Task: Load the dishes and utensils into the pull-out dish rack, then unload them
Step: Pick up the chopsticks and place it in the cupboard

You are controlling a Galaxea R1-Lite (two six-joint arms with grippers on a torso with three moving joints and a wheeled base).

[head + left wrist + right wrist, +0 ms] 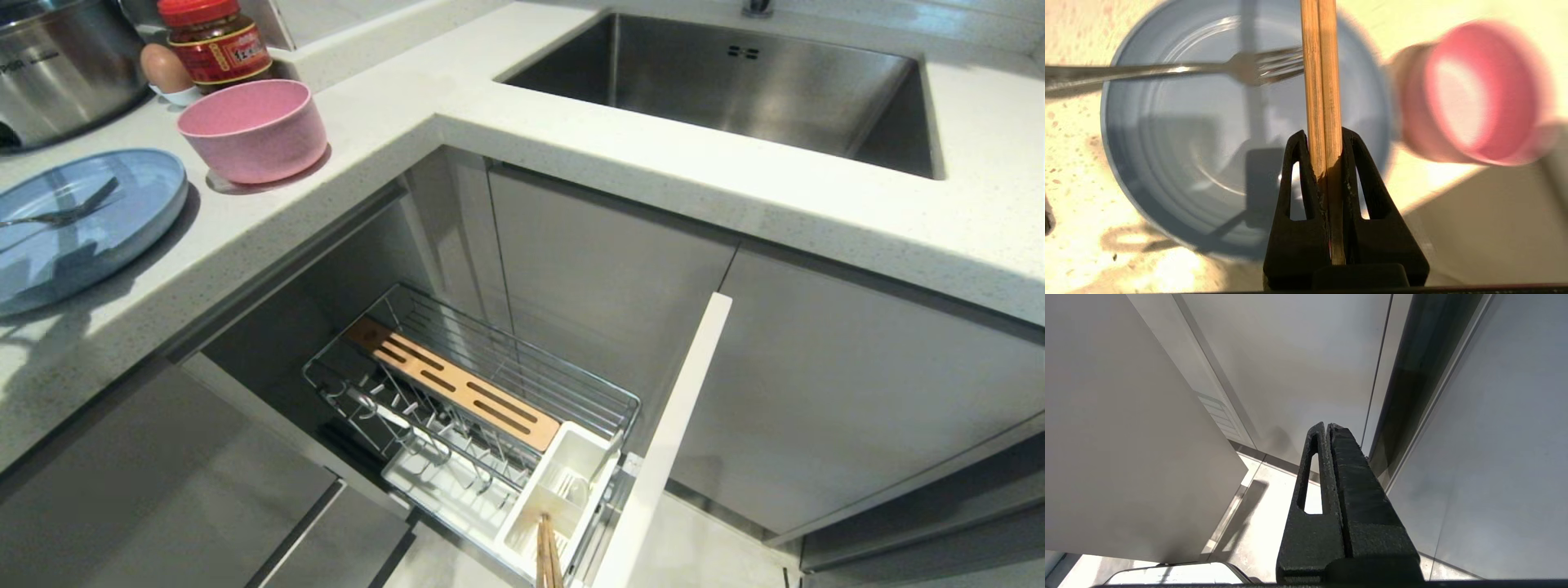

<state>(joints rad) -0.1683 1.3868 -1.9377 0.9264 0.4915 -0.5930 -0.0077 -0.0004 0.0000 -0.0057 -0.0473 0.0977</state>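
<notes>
L gripper [1323, 134]: jaws narrow, clamped on pair of chopsticks [1321, 61]. Sticks pinched side by side between both pads, touching each other along full visible length. Butt ends seated deep between fingers; rest projecting straight out past fingertips, long axis in line with gripper.

In L wrist view, sticks seen above plate [1167, 143], crossing in front of fork [1167, 69] tines. Contact w/ plate or fork: cannot tell. In head view, short length of a separate pair of sticks visible at lower edge of frame, standing in white utensil cup [563, 482]. L gripper itself outside head view.

Plate flat on countertop [571, 147], near its front edge, L end. Fork lying across plate, tines toward bowl [1470, 94] side, handle overhanging opposite rim. Bowl upright just beside plate, near countertop's inner corner, not touching it.

Pull-out dish rack [490, 359] drawn out below countertop edge. Slotted wooden strip [453, 384] along its length, utensil cup at front end, against white front panel [665, 441].

R gripper [1327, 424]: fingers pressed together, nothing between them, low beside grey cabinet fronts, well apart from rack contents.

Sink [735, 82] set in countertop, R side.
</notes>
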